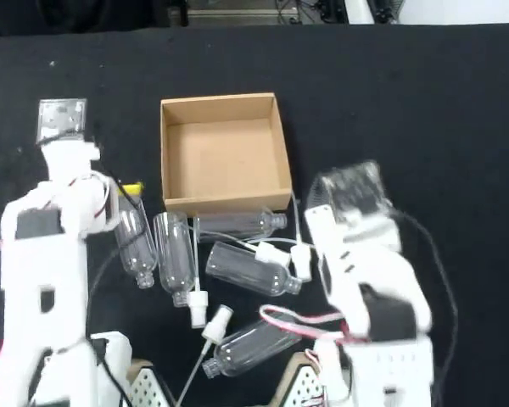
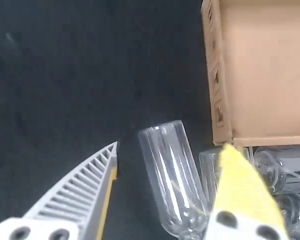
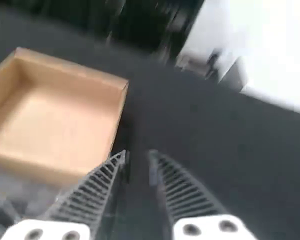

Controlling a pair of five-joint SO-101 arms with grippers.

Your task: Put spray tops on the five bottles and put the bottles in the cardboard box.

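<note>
Left wrist view: I am keeping the left hand (image 2: pixel 170 146) wide astride a bottle (image 2: pixel 172 175) lying just beside the box (image 2: pixel 217 75) corner. Closing off-centre is risking rolling it into its neighbours. The right hand (image 3: pixel 137 155) is hanging narrow and empty near the box.

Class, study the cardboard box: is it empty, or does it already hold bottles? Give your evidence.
Empty. The cardboard box shows a bare brown floor from above; the clear bottles lie outside it on the black table.
</note>
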